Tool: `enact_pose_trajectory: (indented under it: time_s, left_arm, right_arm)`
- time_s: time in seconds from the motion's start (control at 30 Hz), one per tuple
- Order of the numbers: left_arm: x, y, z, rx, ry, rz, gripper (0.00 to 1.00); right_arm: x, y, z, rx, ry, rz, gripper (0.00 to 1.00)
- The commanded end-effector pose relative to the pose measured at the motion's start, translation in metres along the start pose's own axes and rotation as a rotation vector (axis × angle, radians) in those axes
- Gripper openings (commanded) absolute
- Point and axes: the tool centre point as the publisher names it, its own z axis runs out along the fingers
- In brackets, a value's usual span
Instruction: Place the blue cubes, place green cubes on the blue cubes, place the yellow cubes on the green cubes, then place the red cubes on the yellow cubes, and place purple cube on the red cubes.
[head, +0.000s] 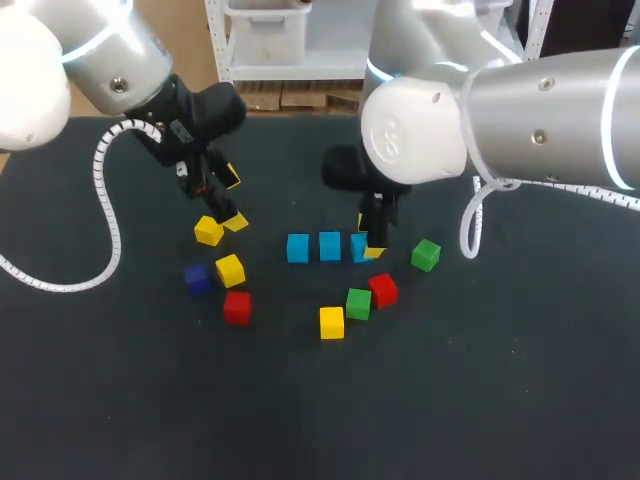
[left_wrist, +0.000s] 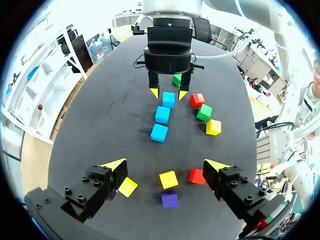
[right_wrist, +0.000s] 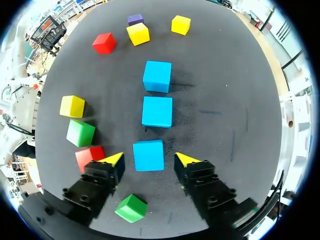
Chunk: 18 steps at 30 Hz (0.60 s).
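Observation:
Three blue cubes lie in a row on the table: (head: 297, 248), (head: 330, 245) and a third (right_wrist: 148, 155). My right gripper (right_wrist: 150, 159) is open and straddles the third, with a gap showing on both sides. In the head view that right gripper (head: 367, 240) half hides this cube. My left gripper (left_wrist: 165, 165) is open and empty above a yellow cube (left_wrist: 168, 179), a second yellow cube (left_wrist: 128, 186), a red cube (left_wrist: 196, 176) and the purple cube (left_wrist: 169, 199).
To the right of the row lies a green cube (head: 425, 254), and in front of the row lie a red cube (head: 383, 290), another green cube (head: 358, 303) and a yellow cube (head: 331, 322). The left group sits around (head: 230, 270).

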Motion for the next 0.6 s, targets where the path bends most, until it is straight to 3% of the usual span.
enact_pose_trajectory:
  time_s: [0.03, 0.6]
  left_arm:
    - [0.0007, 0.0005, 0.0003, 0.0, -0.003, 0.002, 1.0]
    - [0.0007, 0.0005, 0.0003, 0.0, -0.003, 0.002, 1.0]
  right_arm:
    - [0.0011, -0.001, 0.0003, -0.001, -0.004, 0.0, 0.48]
    - [-0.0038, -0.0069, 0.0029, 0.003, -0.009, -0.009, 0.39]
